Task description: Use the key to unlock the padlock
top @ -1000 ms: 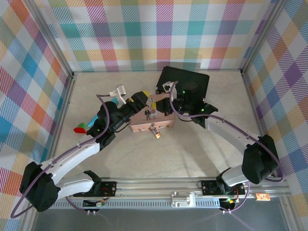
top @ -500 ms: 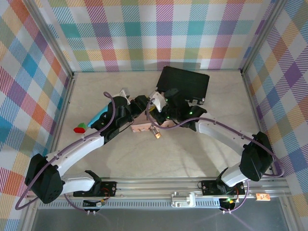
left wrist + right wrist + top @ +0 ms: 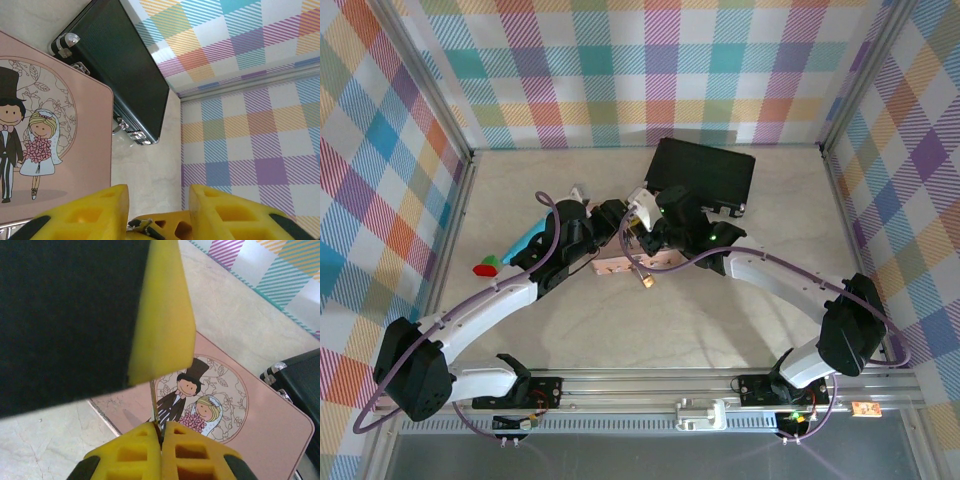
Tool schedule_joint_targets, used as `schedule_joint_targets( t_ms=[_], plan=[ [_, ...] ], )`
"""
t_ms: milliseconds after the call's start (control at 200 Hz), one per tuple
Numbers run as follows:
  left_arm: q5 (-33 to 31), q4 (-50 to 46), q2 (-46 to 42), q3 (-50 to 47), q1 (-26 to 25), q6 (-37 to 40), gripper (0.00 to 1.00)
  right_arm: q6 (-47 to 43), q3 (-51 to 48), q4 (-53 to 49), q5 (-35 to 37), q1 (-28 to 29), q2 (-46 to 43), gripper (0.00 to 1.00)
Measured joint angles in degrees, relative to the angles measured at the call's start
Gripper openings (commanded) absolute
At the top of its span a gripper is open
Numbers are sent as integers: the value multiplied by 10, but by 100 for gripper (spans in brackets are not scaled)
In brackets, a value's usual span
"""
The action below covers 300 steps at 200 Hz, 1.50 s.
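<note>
Yellow fingers of the right gripper (image 3: 160, 429) are pressed tight together on the key (image 3: 154, 405), which pokes up out of them as a thin grey sliver, seen edge-on. Its tip runs up to the lower edge of a big blurry yellow-and-black finger (image 3: 160, 315) of the left gripper (image 3: 159, 191). That finger blocks the whole upper left of the right wrist view, so I can't tell what the key tip is touching, if anything.

The left gripper is still part open, closing around a small brass-gold lump with a bit of silver on it. It sits low between the fingers and is half cut off by the bottom edge of the left wrist view.

Right under both grippers is the pink tin (image 3: 75, 100), lid up with a cartoon bride and groom, lying flat on the pale table (image 3: 145, 170). Just past the tin is the black case (image 3: 135, 85), its silver latches on the side toward the tin, and beyond that the plaid wall (image 3: 240, 150).

From the top camera the two wrists crowd together over the far part of the tin and cover the key but not the padlock. Well off on the left arm's side lie a blue stick (image 3: 525, 240) and a red-and-green bit (image 3: 486, 266).
</note>
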Motion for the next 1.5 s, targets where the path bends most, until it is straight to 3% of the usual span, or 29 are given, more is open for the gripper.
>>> schedule_joint_targets(
  t_ms=[145, 360, 435, 555, 630, 740, 1005, 1330, 1500],
  plan=[
    [1, 2, 7, 0, 0, -8, 25, 0, 0, 9, 0, 0, 0, 0],
    [0, 1, 13, -1, -2, -9, 0, 0, 0, 12, -4, 1, 3, 0],
    [-4, 0, 13, -1, -2, -7, 0, 0, 0, 12, -4, 1, 3, 0],
    [-12, -2, 11, -1, -2, 9, 0, 8, -4, 18, -9, 1, -1, 28],
    [-21, -2, 8, -2, -2, 33, 0, 24, -14, 21, -24, -3, -16, 35],
    [-26, 17, -5, -10, -2, 87, 0, 73, -26, 22, -68, -27, -48, 38],
    [29, 146, -19, -36, 7, 185, 0, 254, -112, 103, -218, -172, -137, 45],
    [139, 358, 14, -90, 14, 200, 0, 446, -189, 300, -377, -184, -132, 43],
    [179, 405, 32, -94, 14, 200, 0, 530, -193, 425, -427, -188, -93, 40]
  ],
)
